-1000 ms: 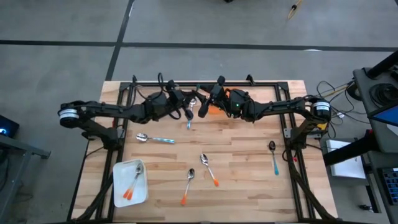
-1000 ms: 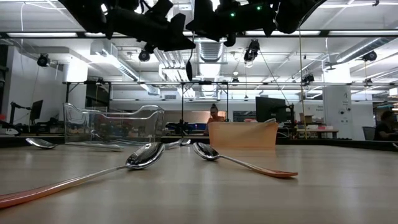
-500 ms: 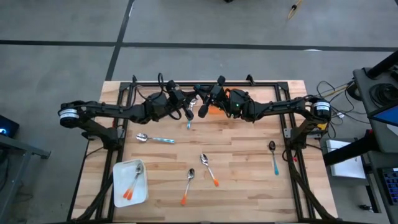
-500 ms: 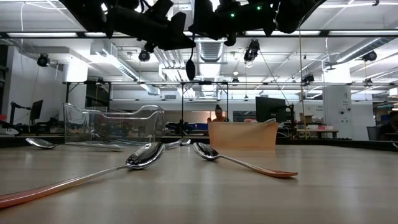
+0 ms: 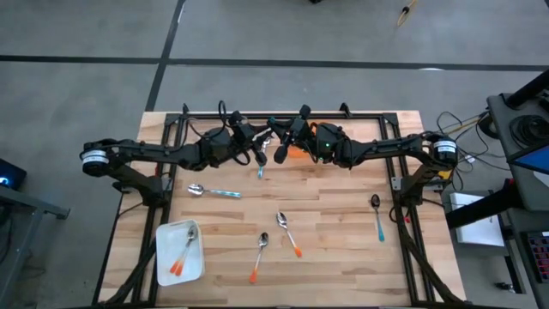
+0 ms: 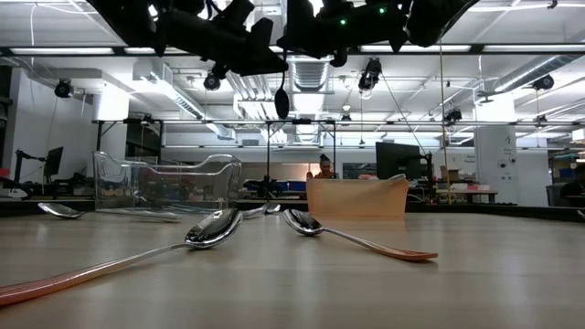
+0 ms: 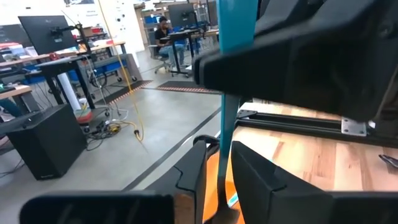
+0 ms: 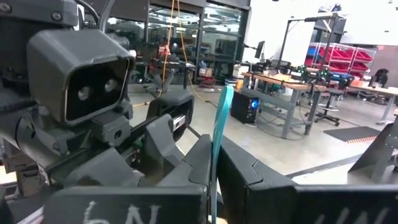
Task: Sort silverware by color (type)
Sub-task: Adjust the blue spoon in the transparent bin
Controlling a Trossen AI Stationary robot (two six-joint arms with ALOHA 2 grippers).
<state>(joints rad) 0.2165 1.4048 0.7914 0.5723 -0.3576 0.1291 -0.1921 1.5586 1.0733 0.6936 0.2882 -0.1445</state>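
One slim spoon [image 8: 219, 134], teal plastic handle, dark oval bowl downward, noted hanging above back middle of pale plank table [image 5: 343, 249]. Found pinched by right gripper [image 8: 214, 158], clamped fully closed on handle. Left gripper [image 7: 219, 171] alongside same handle; hold cannot be told. Shiny steel-bowled spoons [image 5: 288, 233] lying flat on wood.

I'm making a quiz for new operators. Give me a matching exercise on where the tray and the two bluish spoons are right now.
Things:
1. white rectangular tray
2. light-blue-handled silver spoon
3. teal-handled dark-bowled spoon

Places or states:
a. held off the table, handle in the shut right gripper
b. holds two orange-handled spoons
c. lies flat on the wooden table, left half

Pairs: 1-b, 2-c, 3-a
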